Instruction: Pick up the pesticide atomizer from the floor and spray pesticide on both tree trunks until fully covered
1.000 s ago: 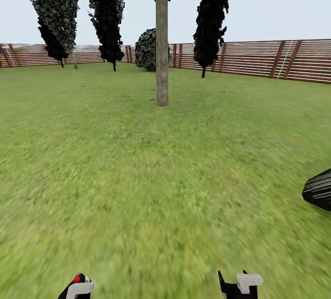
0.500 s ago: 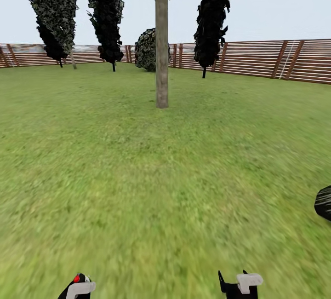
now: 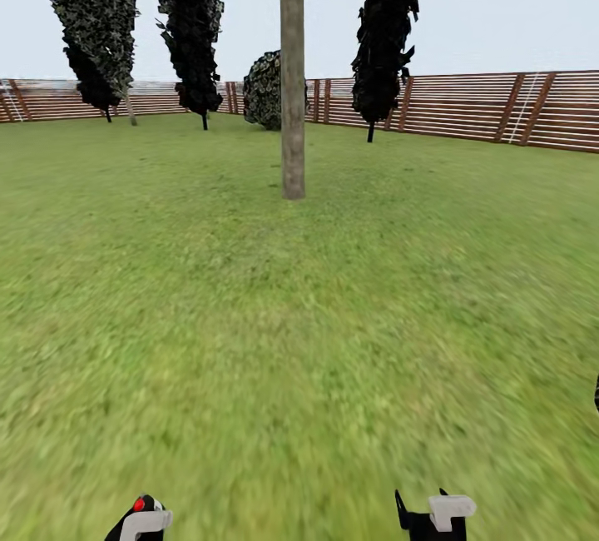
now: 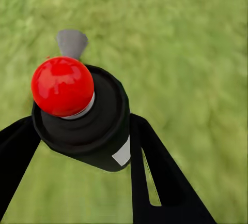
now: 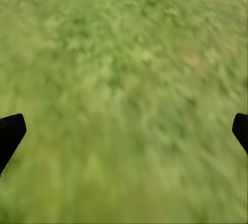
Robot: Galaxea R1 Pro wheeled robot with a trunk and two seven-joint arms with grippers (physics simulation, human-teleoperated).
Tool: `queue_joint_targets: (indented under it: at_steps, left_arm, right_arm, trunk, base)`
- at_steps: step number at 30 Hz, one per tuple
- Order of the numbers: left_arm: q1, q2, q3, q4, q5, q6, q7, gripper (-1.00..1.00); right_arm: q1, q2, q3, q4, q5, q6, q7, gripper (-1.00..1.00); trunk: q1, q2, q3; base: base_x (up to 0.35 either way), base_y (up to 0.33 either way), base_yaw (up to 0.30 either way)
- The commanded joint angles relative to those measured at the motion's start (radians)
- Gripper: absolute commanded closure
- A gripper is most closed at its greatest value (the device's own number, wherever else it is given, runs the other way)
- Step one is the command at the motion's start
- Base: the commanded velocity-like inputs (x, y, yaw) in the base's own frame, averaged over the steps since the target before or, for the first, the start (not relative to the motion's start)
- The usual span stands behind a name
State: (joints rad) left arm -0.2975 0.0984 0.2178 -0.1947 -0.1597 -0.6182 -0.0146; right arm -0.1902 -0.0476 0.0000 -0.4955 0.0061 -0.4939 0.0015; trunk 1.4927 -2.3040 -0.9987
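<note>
Three dark thin-stemmed columnar trees [image 3: 193, 17] along the far fence line, a rounded dark shrub [image 3: 264, 90] beside the fence, pale grey sky [image 3: 516, 0] above

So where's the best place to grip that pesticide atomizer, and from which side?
Around its dark cylindrical body, below the red dot, fingers closing from opposite sides. The left gripper holds the pesticide atomizer just so, leaving the top and nozzle free.

Lawn [image 3: 299, 341]: open grass ahead, nothing lying on it up to the tree trunk [image 3: 292, 108].
Tree trunk: single upright column, centre, passable on both sides.
Fence [image 3: 466, 108]: closes the far edge, dark columnar trees [image 3: 384, 33] before it.
</note>
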Motion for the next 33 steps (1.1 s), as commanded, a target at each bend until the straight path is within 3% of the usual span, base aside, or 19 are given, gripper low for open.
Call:
queue_joint_targets:
  at_steps: [1,33]
  left_arm:
    - [0.000,0.000,0.000,0.000,0.000,0.000,0.000,1.00]
    - [0.000,0.001,0.001,0.000,0.000,-0.002,0.000,1.00]
  right_arm:
    - [0.000,0.000,0.000,0.000,0.000,0.000,0.000,-1.00]
    - [0.000,0.000,0.000,0.000,-0.002,0.000,0.000,-1.00]
  trunk:
    - [0.000,0.000,0.000]
    - [0.000,0.000,0.000]
  base:
    - [0.337,0.000,0.000]
    - [0.337,0.000,0.028]
